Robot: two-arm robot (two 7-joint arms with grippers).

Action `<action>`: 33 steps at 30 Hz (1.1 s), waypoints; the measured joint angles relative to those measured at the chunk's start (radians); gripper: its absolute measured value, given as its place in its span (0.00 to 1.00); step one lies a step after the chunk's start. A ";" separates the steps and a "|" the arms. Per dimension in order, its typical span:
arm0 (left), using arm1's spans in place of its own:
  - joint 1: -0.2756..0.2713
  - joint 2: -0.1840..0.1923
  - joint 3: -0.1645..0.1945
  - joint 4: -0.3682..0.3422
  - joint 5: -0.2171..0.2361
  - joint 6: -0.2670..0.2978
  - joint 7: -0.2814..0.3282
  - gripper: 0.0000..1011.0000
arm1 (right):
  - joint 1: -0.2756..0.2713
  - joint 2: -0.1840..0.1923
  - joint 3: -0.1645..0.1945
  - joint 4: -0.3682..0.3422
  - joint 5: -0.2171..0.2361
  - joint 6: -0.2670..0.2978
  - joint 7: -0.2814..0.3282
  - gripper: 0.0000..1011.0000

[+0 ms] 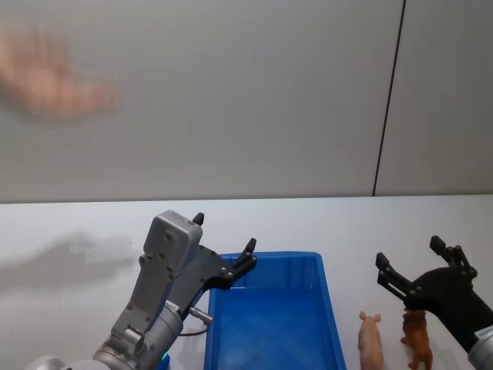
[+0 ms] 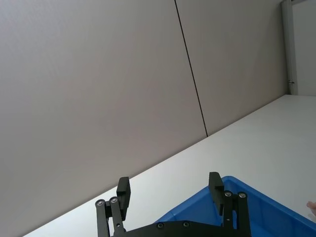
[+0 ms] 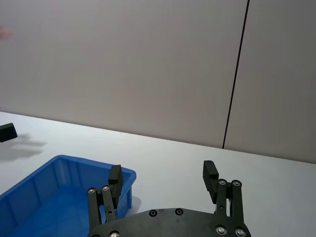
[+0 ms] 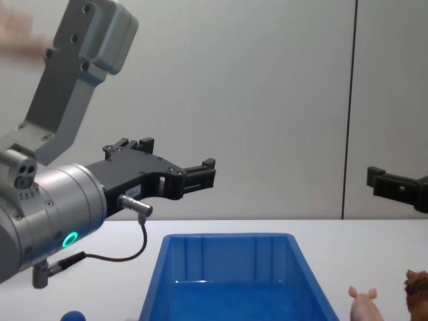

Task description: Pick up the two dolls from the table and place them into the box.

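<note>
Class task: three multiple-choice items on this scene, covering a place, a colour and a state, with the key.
1. The pink doll and brown doll stand, relative to the box: A inside; B on the table, to its right; C to its left.
2. Box colour: A red; B blue; C green.
3. The left gripper and right gripper are: A open; B shut; C holding dolls.
Key: 1B, both stand on the table beside its right wall; 2B, blue walls; 3A, both spread wide, empty.
</note>
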 joint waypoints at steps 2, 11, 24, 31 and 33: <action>0.000 0.000 0.000 0.000 0.000 0.000 0.000 0.99 | 0.000 0.000 0.000 0.000 0.000 0.000 0.000 0.99; 0.000 0.000 0.000 0.000 0.000 0.000 0.000 0.99 | 0.000 0.000 0.000 0.000 0.000 0.000 0.000 0.99; 0.000 0.000 0.000 0.000 0.000 0.000 0.000 0.99 | 0.000 0.000 0.000 0.000 0.000 0.000 0.000 0.99; 0.000 0.000 0.000 0.000 0.000 0.000 0.000 0.99 | 0.000 0.000 0.000 0.000 0.000 0.000 0.000 0.99; 0.000 0.000 0.000 0.000 0.000 0.000 0.000 0.99 | 0.000 0.000 0.000 0.000 0.000 0.000 0.000 0.99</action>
